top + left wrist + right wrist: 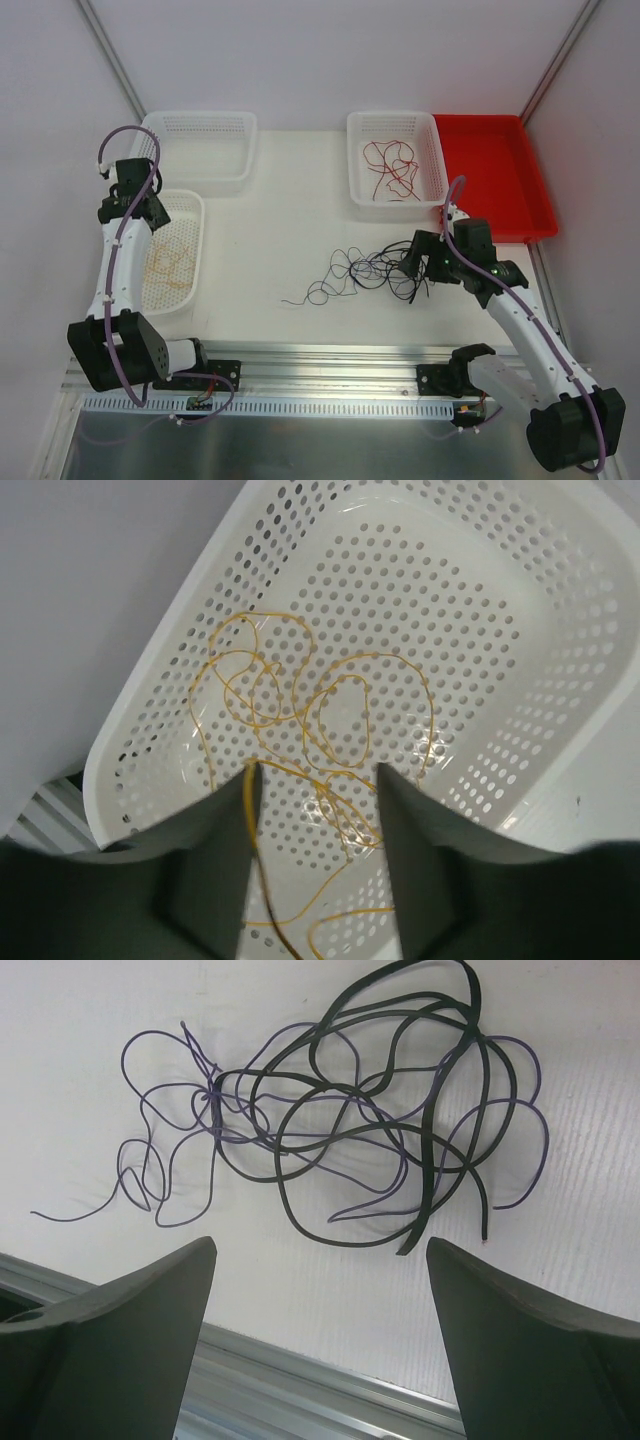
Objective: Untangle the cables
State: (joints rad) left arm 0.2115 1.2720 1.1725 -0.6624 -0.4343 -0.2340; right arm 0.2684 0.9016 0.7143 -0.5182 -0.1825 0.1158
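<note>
The white tabletop [290,220] sits between pale walls [330,50]. At the left, a white perforated plastic basket [480,600] holds thin curly yellow-orange wires [300,710]. The left end effector [318,772] hangs over it, jaws parted, with one strand running along a finger. A second white perforated basket [432,150] holds red wires [390,165] and stands beside a red plastic tray [500,180]. Black and purple wires [350,1130] lie tangled on the tabletop under the right end effector [320,1250], which gapes wide and holds nothing.

Bright, even overhead light here, with hardly any shadows on the white counter [290,200]. In the left wrist view the dark fingers [120,1340] are soft and blurry, while the cables [340,1130] look sharp.
</note>
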